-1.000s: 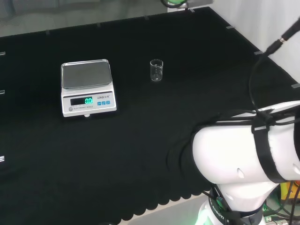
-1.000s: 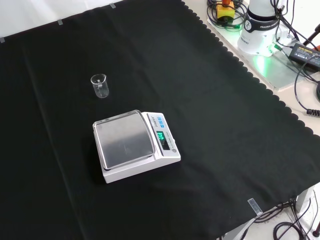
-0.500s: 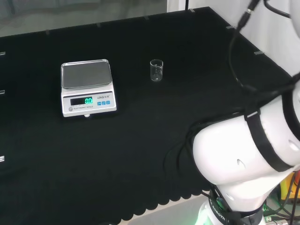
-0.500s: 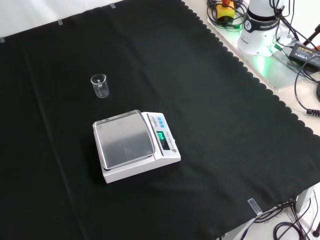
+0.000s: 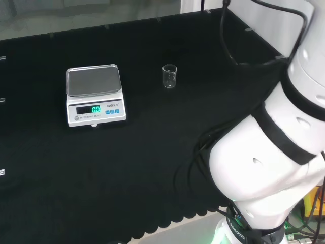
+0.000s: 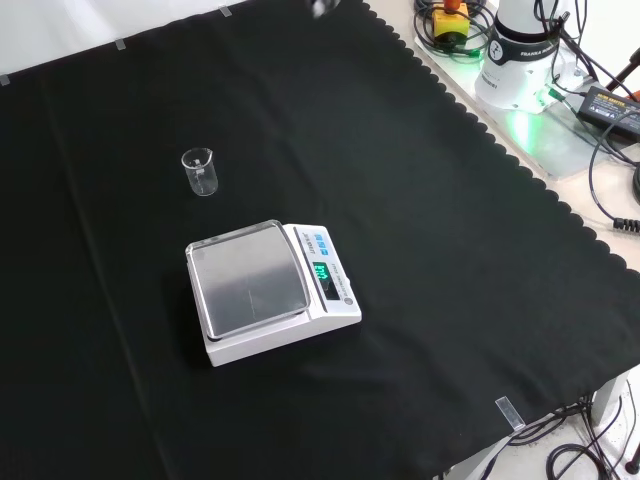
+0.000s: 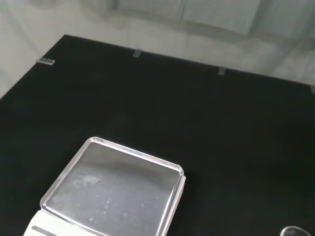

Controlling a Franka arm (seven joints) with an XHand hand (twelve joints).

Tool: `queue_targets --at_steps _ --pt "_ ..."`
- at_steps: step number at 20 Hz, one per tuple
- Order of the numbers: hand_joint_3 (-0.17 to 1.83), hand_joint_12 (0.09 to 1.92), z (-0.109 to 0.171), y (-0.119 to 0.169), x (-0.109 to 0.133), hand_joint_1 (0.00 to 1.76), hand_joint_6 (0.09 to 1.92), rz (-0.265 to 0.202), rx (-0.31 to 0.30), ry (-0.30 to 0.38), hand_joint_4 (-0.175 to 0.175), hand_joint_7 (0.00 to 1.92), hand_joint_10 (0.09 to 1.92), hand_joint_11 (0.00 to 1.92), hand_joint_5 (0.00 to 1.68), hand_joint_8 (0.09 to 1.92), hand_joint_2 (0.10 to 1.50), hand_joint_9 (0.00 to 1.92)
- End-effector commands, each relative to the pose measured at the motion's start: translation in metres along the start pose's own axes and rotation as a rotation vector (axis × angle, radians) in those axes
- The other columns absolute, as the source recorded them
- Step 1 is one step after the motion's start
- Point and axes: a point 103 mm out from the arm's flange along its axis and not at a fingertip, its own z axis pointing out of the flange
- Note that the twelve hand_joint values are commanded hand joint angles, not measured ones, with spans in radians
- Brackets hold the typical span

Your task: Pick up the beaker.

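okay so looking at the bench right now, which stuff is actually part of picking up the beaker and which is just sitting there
Part of the job:
beaker, clear, upright on the black cloth, untouched

Just sitting there:
scale, white with a bare metal pan, display lit
cables and the arm's base beyond the cloth's edge

Head cam behind arm; front cam opposite, downward; wrist cam close; all share scale (image 5: pixel 94 94).

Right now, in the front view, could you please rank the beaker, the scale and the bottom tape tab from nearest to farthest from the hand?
The hand shows at the top edge.
1. Beaker, upper left.
2. Scale, middle.
3. Tape tab, bottom right.
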Motion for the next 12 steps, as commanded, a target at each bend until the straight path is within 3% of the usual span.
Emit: queue_targets --at_steps 1,7,12 --pt "0.31 1.39 0.048 0.050 -0.028 0.20 0.09 -0.025 -0.007 0.016 -0.070 0.18 0.78 0.41 0.34 0.70 0.93 0.38" --pt "0.29 1.39 0.078 0.061 -0.052 0.28 0.09 0.028 -0.030 0.011 -0.073 0.18 0.79 0.42 0.35 0.70 0.92 0.37" --pt "0.28 1.39 0.103 0.073 -0.075 0.36 0.09 0.073 0.004 -0.015 -0.077 0.20 0.79 0.43 0.38 0.71 0.89 0.38"
